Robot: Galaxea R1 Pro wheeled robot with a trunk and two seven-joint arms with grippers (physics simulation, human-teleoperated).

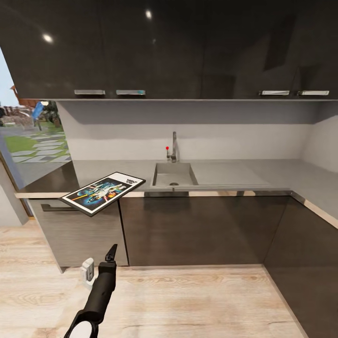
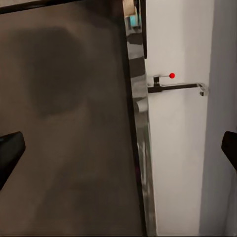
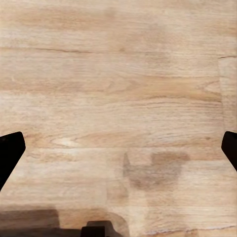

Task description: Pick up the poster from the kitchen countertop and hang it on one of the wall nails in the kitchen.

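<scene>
Since the grasp has not begun, each line below reads the scene as an approach.

Poster: the poster (image 1: 103, 193) lies flat at the front of the tabletop (image 1: 225, 174), left of the sink (image 1: 174, 175), with its near corner hanging out past the edge over the dark cabinets (image 1: 197, 230).

Sink and tap: the chrome tap (image 1: 173, 148) with a red knob stands behind the basin, clear of the poster.

Left arm: the left gripper (image 1: 111, 253) hangs low in front of the cabinets, below the poster and well apart from it; its jaws are spread wide with nothing between them, fingertips (image 2: 10, 150) at the frame's sides.

Right arm: the right gripper (image 3: 118, 153) points down at the wooden floor (image 3: 118, 98), jaws likewise wide and empty.

Step in hand: reaching for the poster, by my reading.

Doing it well: raise the left arm to tabletop height, come at the overhanging corner edge-on, and pinch the frame there rather than scraping across the flat face.

Risk: a nudge could tip it off the edge.

Nails: too small to make out.
</scene>
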